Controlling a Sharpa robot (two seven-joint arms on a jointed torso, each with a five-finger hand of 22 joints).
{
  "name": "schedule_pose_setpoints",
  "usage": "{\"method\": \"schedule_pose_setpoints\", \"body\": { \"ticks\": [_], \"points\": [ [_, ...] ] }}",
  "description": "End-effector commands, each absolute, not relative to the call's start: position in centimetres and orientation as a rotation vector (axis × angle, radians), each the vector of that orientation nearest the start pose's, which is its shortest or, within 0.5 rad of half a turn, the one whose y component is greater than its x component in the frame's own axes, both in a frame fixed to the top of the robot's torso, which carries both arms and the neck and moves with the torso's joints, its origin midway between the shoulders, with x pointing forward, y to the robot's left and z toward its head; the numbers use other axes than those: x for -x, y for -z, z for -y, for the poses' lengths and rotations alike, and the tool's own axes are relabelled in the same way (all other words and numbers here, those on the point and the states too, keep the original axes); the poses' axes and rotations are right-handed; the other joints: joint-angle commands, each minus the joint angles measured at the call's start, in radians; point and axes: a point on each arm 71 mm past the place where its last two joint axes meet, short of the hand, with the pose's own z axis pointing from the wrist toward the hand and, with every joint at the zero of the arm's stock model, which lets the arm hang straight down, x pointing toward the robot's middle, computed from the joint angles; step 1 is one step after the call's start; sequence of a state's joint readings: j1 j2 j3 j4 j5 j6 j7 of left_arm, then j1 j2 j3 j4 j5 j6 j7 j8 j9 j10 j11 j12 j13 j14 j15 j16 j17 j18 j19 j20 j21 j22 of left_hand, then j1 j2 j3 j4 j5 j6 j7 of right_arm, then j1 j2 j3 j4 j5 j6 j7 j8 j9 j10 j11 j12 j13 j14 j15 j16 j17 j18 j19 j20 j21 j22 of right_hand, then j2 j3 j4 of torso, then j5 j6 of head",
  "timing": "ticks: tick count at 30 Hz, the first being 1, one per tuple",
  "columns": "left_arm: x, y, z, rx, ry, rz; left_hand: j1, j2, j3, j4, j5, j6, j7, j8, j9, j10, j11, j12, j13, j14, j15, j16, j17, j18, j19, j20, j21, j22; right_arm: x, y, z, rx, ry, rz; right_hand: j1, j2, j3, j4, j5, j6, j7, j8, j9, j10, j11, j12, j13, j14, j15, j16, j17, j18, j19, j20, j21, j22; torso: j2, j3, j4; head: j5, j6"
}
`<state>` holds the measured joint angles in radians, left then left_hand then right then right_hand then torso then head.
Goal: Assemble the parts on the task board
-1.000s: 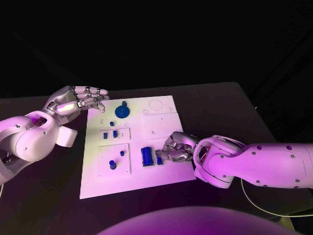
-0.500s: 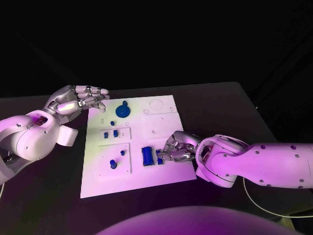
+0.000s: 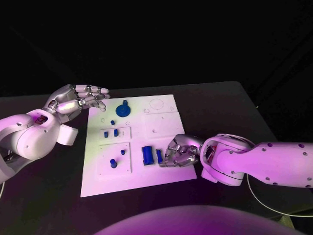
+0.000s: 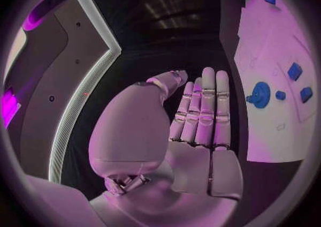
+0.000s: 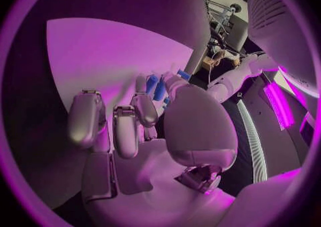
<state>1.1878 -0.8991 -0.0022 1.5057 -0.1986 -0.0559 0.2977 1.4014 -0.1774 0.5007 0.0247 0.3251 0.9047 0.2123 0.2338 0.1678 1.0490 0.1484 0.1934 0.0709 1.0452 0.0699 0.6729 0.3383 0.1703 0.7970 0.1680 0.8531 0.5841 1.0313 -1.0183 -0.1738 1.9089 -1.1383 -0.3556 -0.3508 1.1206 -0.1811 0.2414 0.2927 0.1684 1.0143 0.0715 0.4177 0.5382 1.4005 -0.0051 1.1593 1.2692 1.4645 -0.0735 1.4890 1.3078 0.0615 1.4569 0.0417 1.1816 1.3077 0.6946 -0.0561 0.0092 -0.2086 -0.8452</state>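
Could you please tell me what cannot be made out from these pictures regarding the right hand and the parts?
- Head view: right hand covers part of the narrow blue part; any contact is hidden.
- Right wrist view: its own fingers block the blue parts.
- Small parts on the task board: too small to identify.

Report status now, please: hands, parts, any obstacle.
Left hand open, off the board. Right hand at blue part, grip unclear. Nothing in the way.

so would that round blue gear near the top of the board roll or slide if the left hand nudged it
The round blue gear lies flat on the task board, so it would probably slide, not roll. It looks stiff and light. The left hand hovers beside the board, apart from it.
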Motion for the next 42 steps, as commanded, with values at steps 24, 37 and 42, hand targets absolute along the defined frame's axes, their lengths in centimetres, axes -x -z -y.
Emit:
{"method": "schedule_pose_setpoints", "body": {
  "ticks": [24,37,42],
  "points": [
    [-48.6,17.4,-22.5,0.885,1.627,-1.650,0.000,0.008,0.001,-0.006,0.004,0.004,0.000,0.006,-0.002,-0.004,-0.001,0.005,0.000,0.002,0.004,-0.006,0.001,0.011,-0.009,0.001,0.006,0.001,-35.2,28.3,19.2,-0.278,-0.653,-2.190,-0.126,0.123,-0.090,-0.001,-0.001,0.004,-0.011,0.020,0.015,0.014,-0.007,0.023,0.021,0.074,0.000,0.003,0.097,0.005,0.003,-0.004,0.020,0.175,0.001,0.0004,0.0006,-0.008,-0.011],
    [-48.6,17.4,-22.5,0.885,1.626,-1.650,0.001,0.008,0.002,-0.008,0.004,0.004,0.000,0.007,-0.002,-0.004,-0.002,0.006,0.000,0.002,0.003,-0.008,0.003,0.011,-0.010,0.001,0.008,0.003,-35.8,28.4,19.5,-0.258,-0.620,-2.160,0.035,0.132,-0.093,-0.011,-0.039,-0.002,-0.011,0.019,0.016,0.016,-0.008,0.024,0.026,0.074,-0.001,0.004,0.099,0.004,0.004,-0.006,0.023,0.176,0.000,0.0004,0.0011,-0.006,-0.011],
    [-48.7,17.4,-22.5,0.884,1.626,-1.650,0.003,0.008,0.002,-0.010,0.005,0.005,-0.001,0.007,-0.003,-0.003,-0.002,0.006,0.000,0.003,0.003,-0.008,0.004,0.012,-0.010,0.001,0.009,0.004,-35.9,28.4,19.3,-0.260,-0.623,-2.146,0.040,0.134,-0.093,-0.011,-0.039,-0.002,-0.011,0.019,0.016,0.016,-0.008,0.025,0.026,0.074,-0.001,0.005,0.100,0.004,0.004,-0.006,0.024,0.176,0.000,0.0004,0.0008,-0.004,-0.010]
  ]
}}
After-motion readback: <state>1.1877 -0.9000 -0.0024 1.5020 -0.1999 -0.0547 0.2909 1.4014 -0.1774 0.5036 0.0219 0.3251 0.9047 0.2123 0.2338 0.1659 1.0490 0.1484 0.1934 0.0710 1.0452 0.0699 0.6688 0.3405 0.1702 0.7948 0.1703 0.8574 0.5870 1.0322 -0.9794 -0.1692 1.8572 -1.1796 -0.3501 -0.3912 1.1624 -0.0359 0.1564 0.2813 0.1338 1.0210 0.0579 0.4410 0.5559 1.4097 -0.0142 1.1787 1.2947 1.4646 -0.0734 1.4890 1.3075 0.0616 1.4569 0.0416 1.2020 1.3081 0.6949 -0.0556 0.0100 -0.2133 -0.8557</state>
